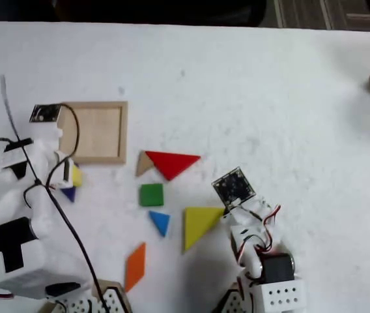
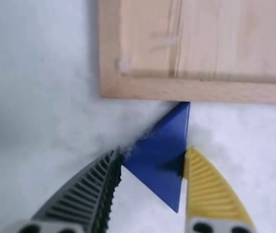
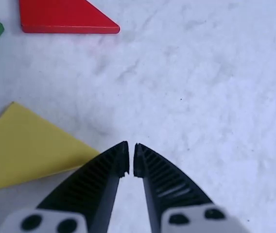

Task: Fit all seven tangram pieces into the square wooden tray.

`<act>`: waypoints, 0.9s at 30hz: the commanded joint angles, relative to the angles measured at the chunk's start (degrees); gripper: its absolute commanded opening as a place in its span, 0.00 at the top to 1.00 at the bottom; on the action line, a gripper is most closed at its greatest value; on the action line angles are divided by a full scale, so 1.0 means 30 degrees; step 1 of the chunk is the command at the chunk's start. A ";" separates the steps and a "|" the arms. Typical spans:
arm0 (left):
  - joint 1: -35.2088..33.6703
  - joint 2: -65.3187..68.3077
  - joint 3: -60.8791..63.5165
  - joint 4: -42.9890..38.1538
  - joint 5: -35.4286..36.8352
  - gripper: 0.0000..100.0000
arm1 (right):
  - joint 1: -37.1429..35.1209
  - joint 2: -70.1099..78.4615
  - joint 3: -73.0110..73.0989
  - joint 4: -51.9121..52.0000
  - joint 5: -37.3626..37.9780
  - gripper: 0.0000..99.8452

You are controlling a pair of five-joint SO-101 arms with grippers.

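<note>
Bright, even light; the tray (image 2: pixel 110 43) casts a soft shadow beside it.

Readable text, numbers, labels, signs: none can be read in any view.
Dark square board on the left arm (image 1: pixel 45 113): surface markings too small to make out.
Dark square board on the right arm (image 1: pixel 234 186): pale specks only, nothing legible.
</note>
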 commanded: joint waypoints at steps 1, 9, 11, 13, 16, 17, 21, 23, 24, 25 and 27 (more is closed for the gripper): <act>0.0161 0.0015 -0.0645 0.0352 -0.0205 0.86 | 0.0278 -0.0220 0.0176 0.0190 0.0264 0.98; 0.0190 -0.0132 -0.0996 0.1172 -0.0029 0.86 | 0.0278 -0.0220 0.0176 0.0190 0.0264 0.98; 0.0425 -0.0132 -0.1729 0.2139 0.0117 0.86 | 0.0278 -0.0220 0.0176 0.0190 0.0264 0.98; 0.0484 -0.0132 -0.2374 0.3077 0.0821 0.86 | 0.0278 -0.0220 0.0176 0.0190 0.0264 0.98; 0.0806 -0.0132 -0.3048 0.3692 0.1670 0.86 | 0.0278 -0.0220 0.0176 0.0190 0.0264 0.98; 0.0894 -0.0132 -0.3165 0.3839 0.1817 0.86 | 0.0278 -0.0220 0.0176 0.0190 0.0264 0.98; 0.1480 -0.0132 -0.3253 0.3868 0.1846 0.86 | 0.0278 -0.0220 0.0176 0.0190 0.0264 0.98; 0.1714 -0.0132 -0.3253 0.3868 0.1875 0.86 | 0.0278 -0.0220 0.0176 0.0190 0.0264 0.98; 0.1714 -0.0132 -0.3282 0.3868 0.1875 0.86 | 0.0278 -0.0220 0.0176 0.0190 0.0264 0.98; 0.1714 -0.0132 -0.3370 0.3868 0.1875 0.86 | 0.0278 -0.0220 0.0176 0.0190 0.0264 0.98; 0.1714 -0.0132 -0.3399 0.3868 0.1875 0.86 | 0.0278 -0.0220 0.0176 0.0190 0.0264 0.98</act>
